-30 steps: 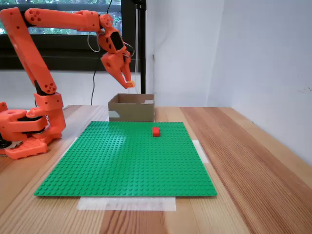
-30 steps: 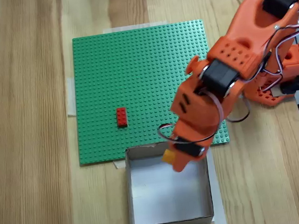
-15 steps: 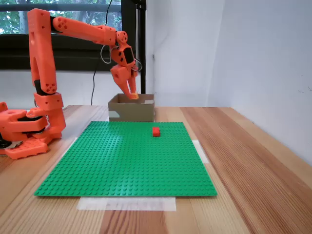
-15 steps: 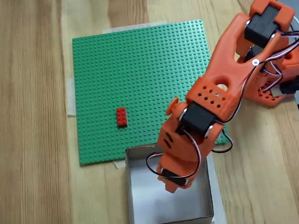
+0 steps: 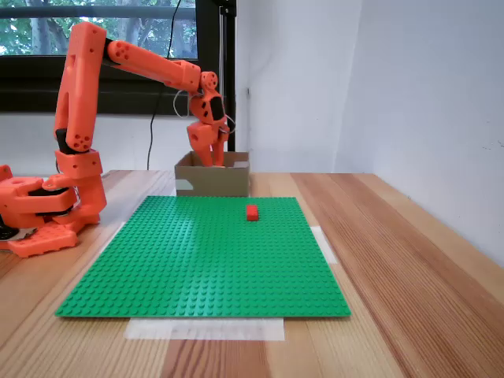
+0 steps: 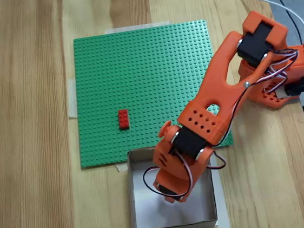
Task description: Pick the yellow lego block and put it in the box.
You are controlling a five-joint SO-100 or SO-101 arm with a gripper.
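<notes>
The brown cardboard box (image 5: 213, 183) stands at the far edge of the green baseplate (image 5: 205, 252). My orange gripper (image 5: 211, 161) points down into it, and the front wall of the box hides the fingertips. Seen from above, the gripper (image 6: 172, 195) hangs over the middle of the box (image 6: 151, 215), and its own body covers the fingers. The yellow lego block is hidden in both fixed views, so I cannot tell whether the jaws still hold it.
A small red brick (image 5: 252, 212) sits on the baseplate just in front of the box, left of the arm from above (image 6: 124, 119). The arm's base (image 5: 47, 206) stands on the wooden table left of the plate. A white wall runs along the right.
The gripper has moved from above the box's near edge over its middle and down inside. The yellow block, seen between the fingers before, is now out of sight.
</notes>
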